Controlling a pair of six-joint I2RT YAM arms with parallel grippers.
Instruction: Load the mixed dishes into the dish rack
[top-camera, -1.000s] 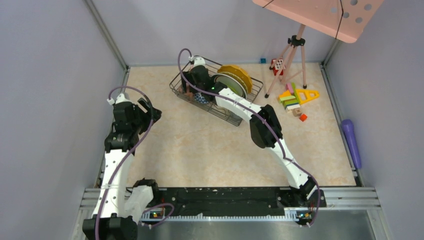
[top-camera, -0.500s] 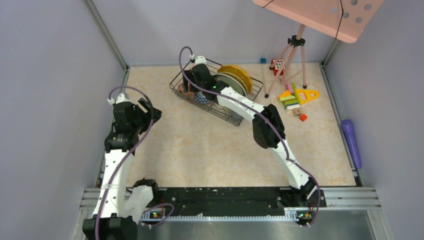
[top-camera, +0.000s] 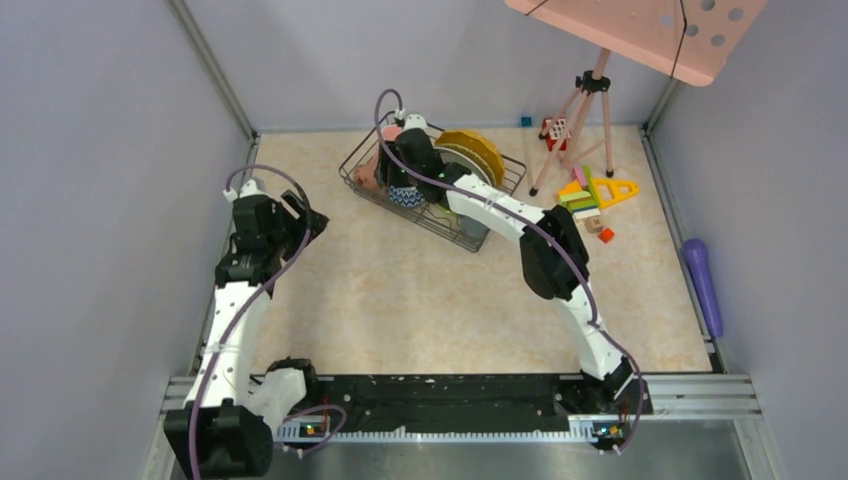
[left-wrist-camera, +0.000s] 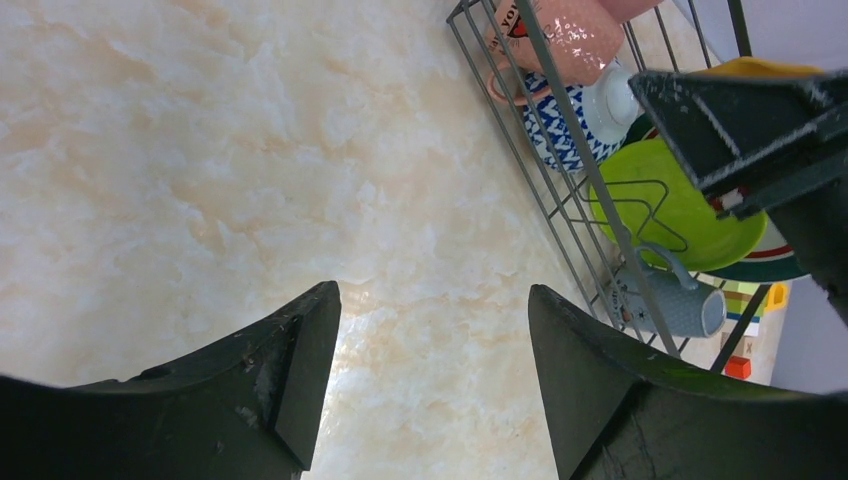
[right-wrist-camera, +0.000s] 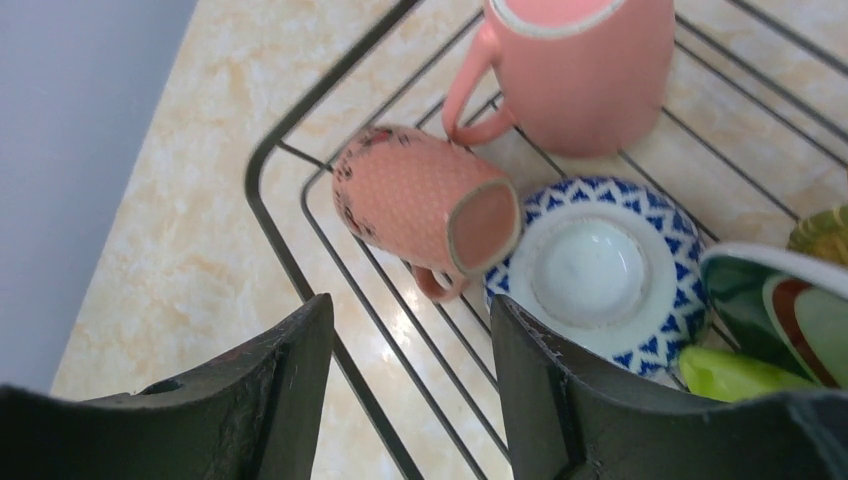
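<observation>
Right wrist view shows your right fingers part open and empty above the corner of the rack, where the dotted mug lies on its side against the upturned bowl, the plain mug beyond. Expect these to be hard, glazed, slippery and chippable, so pinch a mug across its rim wall or handle and close gently. Your left fingers hang wide and empty over the surface beside the rack

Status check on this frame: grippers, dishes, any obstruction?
Left gripper open, empty, over table beside rack. Right gripper part open, empty, above rack. Pink mugs, bowl, plates in rack; one mug on its side. Nothing blocking.
</observation>
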